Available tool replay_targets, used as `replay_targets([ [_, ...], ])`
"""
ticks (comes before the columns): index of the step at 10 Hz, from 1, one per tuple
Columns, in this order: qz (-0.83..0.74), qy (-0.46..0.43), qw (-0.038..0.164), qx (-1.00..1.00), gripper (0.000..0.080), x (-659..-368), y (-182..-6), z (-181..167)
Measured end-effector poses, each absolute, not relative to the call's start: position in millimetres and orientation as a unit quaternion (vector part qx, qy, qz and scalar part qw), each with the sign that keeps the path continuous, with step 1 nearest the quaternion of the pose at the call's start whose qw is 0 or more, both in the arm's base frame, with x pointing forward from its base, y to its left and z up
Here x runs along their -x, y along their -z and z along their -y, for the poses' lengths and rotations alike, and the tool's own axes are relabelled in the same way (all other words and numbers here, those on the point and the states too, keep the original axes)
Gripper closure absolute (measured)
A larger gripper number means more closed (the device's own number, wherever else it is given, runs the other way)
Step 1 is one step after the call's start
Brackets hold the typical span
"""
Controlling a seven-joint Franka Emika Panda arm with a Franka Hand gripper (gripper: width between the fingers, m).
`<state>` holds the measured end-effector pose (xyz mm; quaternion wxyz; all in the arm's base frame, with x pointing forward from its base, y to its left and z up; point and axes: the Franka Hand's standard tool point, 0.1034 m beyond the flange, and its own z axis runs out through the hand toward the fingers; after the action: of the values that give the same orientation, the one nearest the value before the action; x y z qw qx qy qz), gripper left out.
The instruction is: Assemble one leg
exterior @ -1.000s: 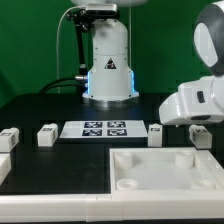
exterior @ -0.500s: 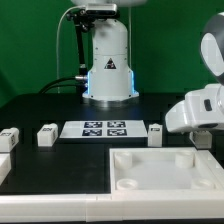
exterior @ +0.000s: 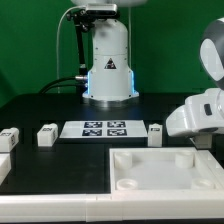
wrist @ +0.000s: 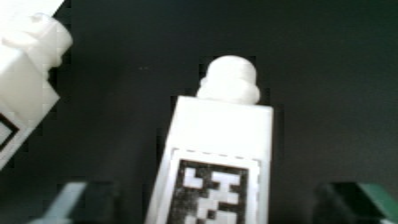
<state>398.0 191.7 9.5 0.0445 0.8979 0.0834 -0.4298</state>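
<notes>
The tool hangs with jaws apart, one on each side of the leg. The leg lies on the dark surface, just beyond the white tray's back edge. It looks light, rigid and smooth, so the flat long sides below the peg seem the best place to grip.

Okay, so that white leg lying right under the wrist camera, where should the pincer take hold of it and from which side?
I'd grip the leg across its two long flat sides, mid-body, not the rounded peg at its end. Come down at a slant from above: it lies flat with the tag facing up, and the open pincer straddles it.
</notes>
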Motion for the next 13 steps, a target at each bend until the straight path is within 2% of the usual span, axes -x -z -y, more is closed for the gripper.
replay_targets([
  [1,-0.084,0.43,0.044,-0.898,0.0417,-398,-9.5,-192],
  [2,-0.084,0.43,0.045,-0.898,0.0512,-398,-9.5,-192],
  [7,-0.094,0.43,0.041,-0.897,0.0511,-398,-12.2,-191],
  [9,-0.109,0.436,0.036,-0.892,0.0511,-401,-33.6,-181],
  [11,-0.126,0.451,0.031,-0.883,0.0509,-404,-69.7,-163],
  [13,-0.121,0.457,0.028,-0.881,0.0509,-412,-94.8,-144],
])
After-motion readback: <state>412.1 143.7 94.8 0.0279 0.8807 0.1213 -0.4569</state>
